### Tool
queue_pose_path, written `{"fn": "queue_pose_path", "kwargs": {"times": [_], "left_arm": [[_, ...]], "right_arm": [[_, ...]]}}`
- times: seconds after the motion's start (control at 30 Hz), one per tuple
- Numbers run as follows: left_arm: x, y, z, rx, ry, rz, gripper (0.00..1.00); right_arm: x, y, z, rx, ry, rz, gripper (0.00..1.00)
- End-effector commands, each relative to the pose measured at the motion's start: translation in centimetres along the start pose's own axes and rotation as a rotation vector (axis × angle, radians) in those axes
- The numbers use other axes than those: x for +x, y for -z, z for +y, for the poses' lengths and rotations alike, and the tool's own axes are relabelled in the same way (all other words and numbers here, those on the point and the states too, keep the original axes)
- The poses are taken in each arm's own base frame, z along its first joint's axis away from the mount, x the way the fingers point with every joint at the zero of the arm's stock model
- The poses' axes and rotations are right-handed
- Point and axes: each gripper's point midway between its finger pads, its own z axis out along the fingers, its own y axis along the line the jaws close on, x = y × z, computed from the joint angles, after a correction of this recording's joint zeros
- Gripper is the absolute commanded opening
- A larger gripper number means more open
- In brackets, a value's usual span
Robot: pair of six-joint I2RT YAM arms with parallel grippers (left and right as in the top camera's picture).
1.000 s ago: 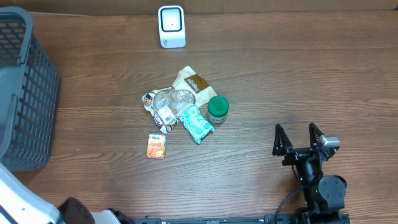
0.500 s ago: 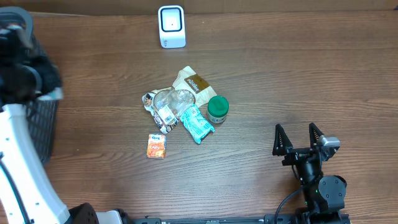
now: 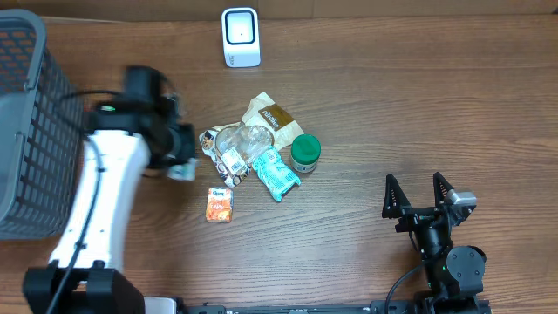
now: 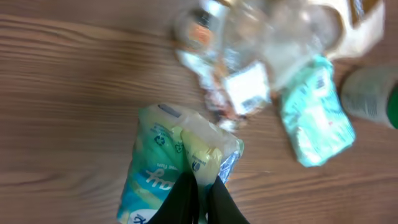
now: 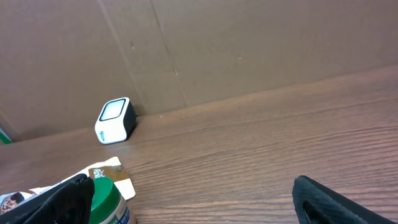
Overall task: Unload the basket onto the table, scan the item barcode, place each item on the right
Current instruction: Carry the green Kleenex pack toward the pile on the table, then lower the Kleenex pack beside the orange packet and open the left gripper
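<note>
The left pincer [image 4: 199, 182] is clamped tight on the top edge of a green and yellow packet [image 4: 163, 163], with its two dark fingers pressed together over the crinkled seam. From overhead, the white left arm [image 3: 103, 187] reaches in from the near left corner. It holds the packet over the tabletop [image 3: 392, 105] just left of the pile, between the pile and the grey basket [image 3: 33, 131] at the left edge.

The pile sits mid-table: a clear crumpled wrapper [image 3: 241, 142], a tan pouch [image 3: 271, 113] on its far side, a teal packet [image 3: 277, 173] and a green-lidded jar [image 3: 305, 153] to the right. A small orange box [image 3: 220, 205] lies apart on the near side.

The white scanner [image 3: 241, 37] stands at the far edge, well apart from the held packet.

The right pincer [image 3: 422, 195] rests at the near right with its jaws spread wide and nothing between them.
</note>
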Motion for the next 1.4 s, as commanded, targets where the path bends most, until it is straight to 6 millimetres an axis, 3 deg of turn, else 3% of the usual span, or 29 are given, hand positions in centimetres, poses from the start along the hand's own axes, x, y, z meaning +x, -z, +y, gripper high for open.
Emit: {"fn": "queue_pose_path", "kwargs": {"times": [0.0,0.13,0.27,0.43,0.5,0.53,0.7,0.77,0.87,1.1,1.17,1.23,1.37], "left_arm": [[1.8,-1.6,-3.7,0.043,0.066,0.031,0.04],[3.3,-2.7,-7.3,0.024,0.034,0.012,0.04],[3.9,-3.4,-7.2,-0.104,0.097,-0.042,0.04],[4.6,-4.6,-8.3,-0.122,0.176,-0.039,0.06],[4.6,-5.2,-8.6,-0.122,0.182,-0.034,0.16],[4.7,-5.6,-8.8,-0.122,0.179,-0.029,0.25],[5.3,-6.8,-8.9,-0.131,0.171,0.018,0.81],[5.2,-6.8,-8.8,-0.132,0.134,0.021,0.86],[4.9,-6.4,-8.8,-0.125,0.098,0.014,0.82],[3.2,-2.4,-10.1,-0.049,-0.028,-0.079,0.80],[2.8,-0.6,-10.5,-0.019,-0.078,-0.119,0.84],[2.8,1.6,-11.3,0.032,-0.172,-0.154,0.95],[3.7,5.9,-12.4,0.134,-0.313,-0.202,0.98]], "right_arm": [[0.2,0.0,0.1,-0.010,0.001,-0.001,1.00],[0.2,0.0,0.1,-0.010,0.001,-0.001,1.00],[0.2,0.0,0.1,-0.010,0.002,-0.001,1.00],[0.2,0.0,0.1,-0.010,0.001,-0.001,1.00],[0.2,0.0,0.1,-0.010,0.002,-0.001,1.00],[0.2,0.0,0.1,-0.010,0.001,-0.001,1.00],[0.2,0.0,0.1,-0.010,0.002,-0.001,1.00],[0.2,0.0,0.1,-0.010,0.001,-0.001,1.00],[0.2,0.0,0.1,-0.010,0.001,-0.001,1.00],[0.2,0.0,0.1,-0.010,0.001,-0.001,1.00],[0.2,0.0,0.1,-0.010,0.002,-0.001,1.00],[0.2,0.0,0.1,-0.010,0.002,-0.001,1.00],[0.2,0.0,0.1,-0.010,0.001,-0.001,1.00]]}}
